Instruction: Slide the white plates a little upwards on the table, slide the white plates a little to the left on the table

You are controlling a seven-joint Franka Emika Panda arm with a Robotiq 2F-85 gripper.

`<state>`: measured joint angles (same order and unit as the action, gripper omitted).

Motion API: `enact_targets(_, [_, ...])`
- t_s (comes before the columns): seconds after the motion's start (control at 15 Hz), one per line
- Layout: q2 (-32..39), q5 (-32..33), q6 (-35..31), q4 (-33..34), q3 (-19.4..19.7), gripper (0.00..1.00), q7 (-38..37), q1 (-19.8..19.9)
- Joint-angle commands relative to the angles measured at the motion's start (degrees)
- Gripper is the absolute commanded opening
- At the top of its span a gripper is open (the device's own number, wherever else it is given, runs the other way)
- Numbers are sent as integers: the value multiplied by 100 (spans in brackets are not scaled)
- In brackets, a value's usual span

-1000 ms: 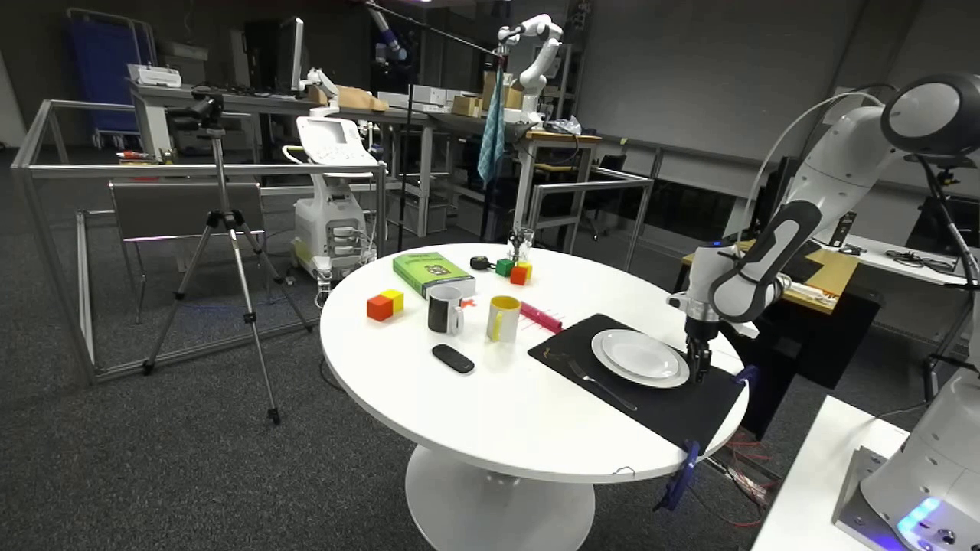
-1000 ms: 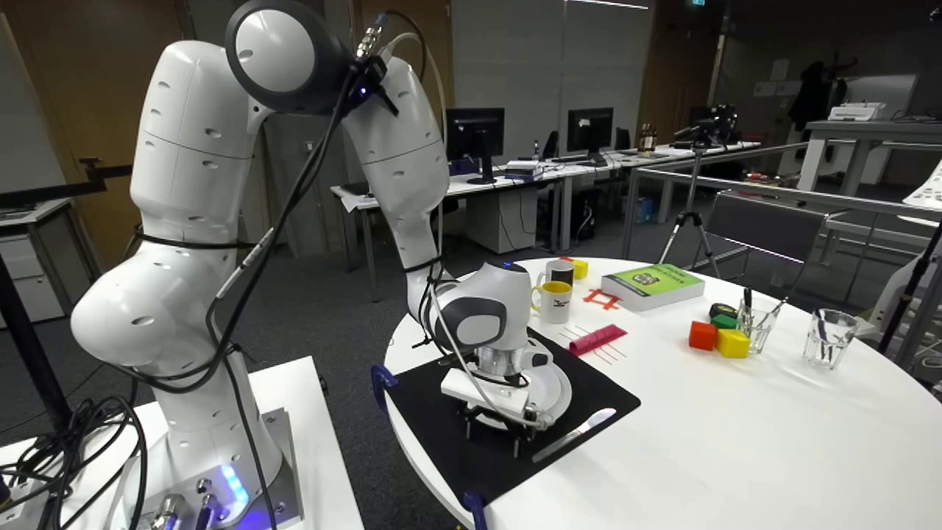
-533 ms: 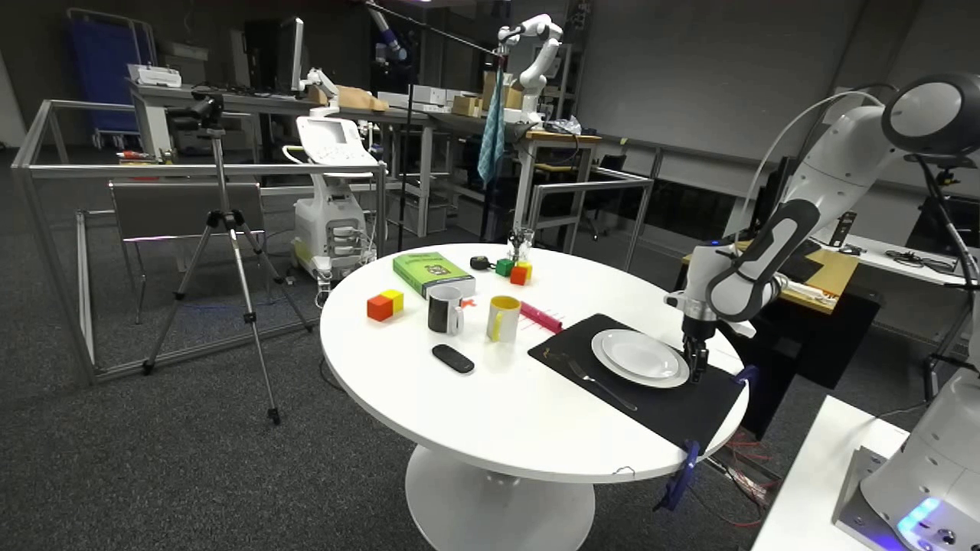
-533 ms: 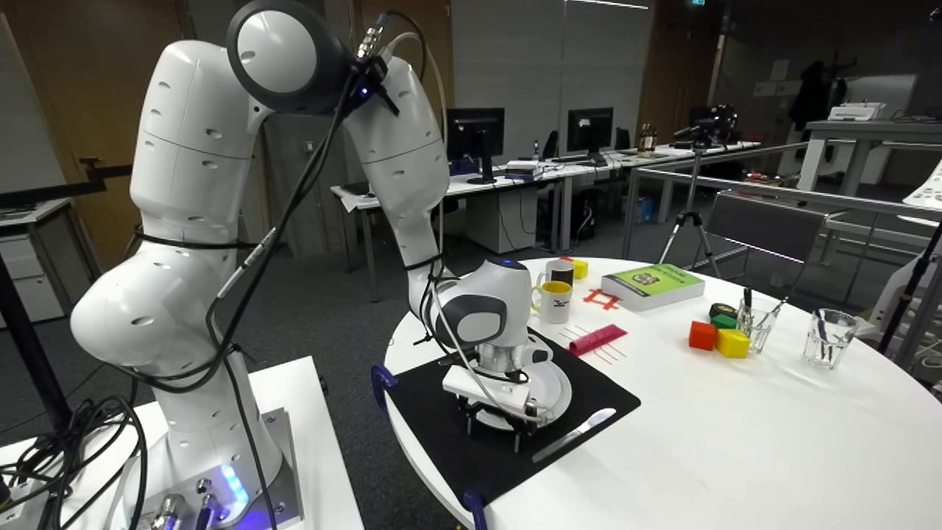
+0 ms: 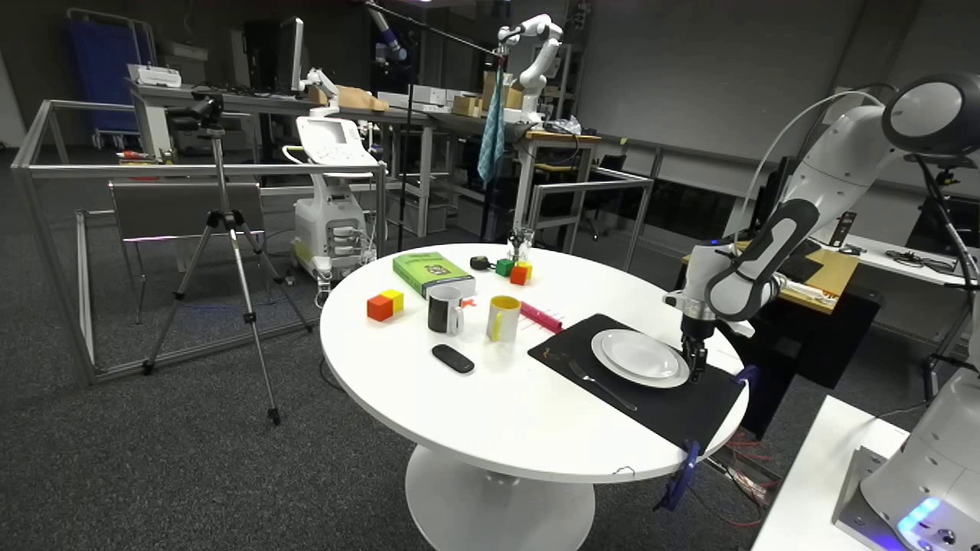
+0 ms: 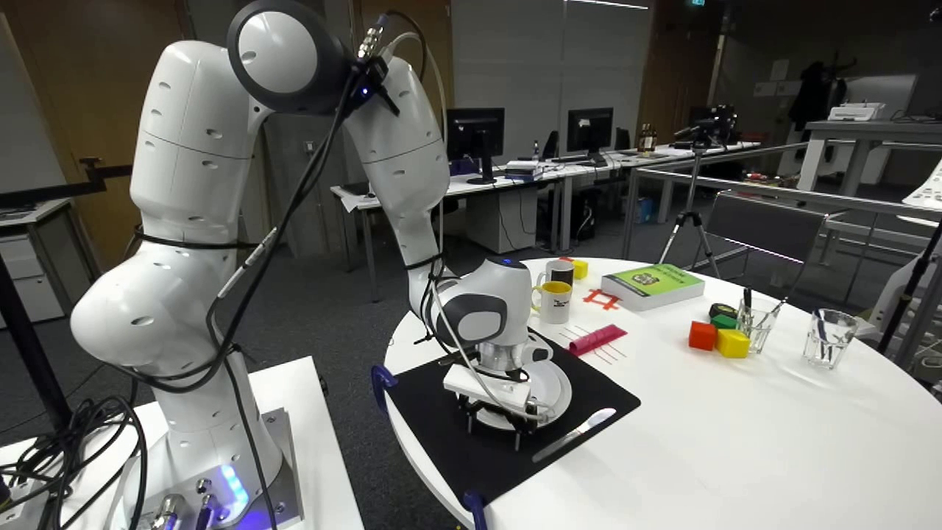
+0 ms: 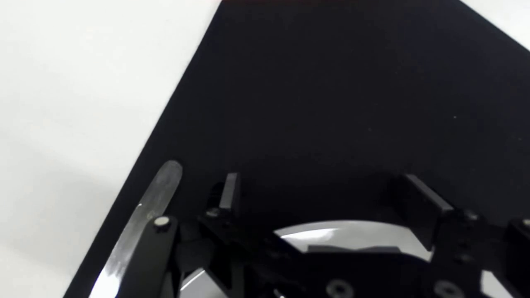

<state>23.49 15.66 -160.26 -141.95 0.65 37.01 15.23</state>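
we took the place for a robotics lab: we saw a large white robot arm [image 6: 188, 140] on its own stand [image 6: 318, 442], another arm [image 5: 534, 76] at the back, metal railings [image 5: 283, 171], a tripod [image 5: 227, 220] and a white console [image 5: 331, 222] with a tilted panel [image 5: 337, 142], plus desks [image 6: 464, 188] and monitors [image 6: 590, 130] in an exterior view.

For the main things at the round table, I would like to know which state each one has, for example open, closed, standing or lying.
End effector: open, jaws apart
Black mat: spread flat
White plates: stacked, flat on the mat
Fork: lying on the mat
Knife: lying on the mat
Green book: closed, lying flat
Black-and-white mug: upright
Yellow-lined mug: upright
Glasses: both upright
Base light: lit blue
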Motion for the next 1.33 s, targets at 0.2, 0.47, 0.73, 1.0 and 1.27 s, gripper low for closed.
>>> enact_targets(0.2, [49,-144,-166,77,-113,100,234,89])
enact_targets(0.47, [58,-127,-165,93,-116,100,217,63])
enact_targets(0.73, [54,-120,-155,114,-126,100,206,41])
enact_targets(1.0, [48,-107,-141,144,-139,100,199,20])
enact_targets(1.27, [51,-98,-127,182,-149,100,181,-7])
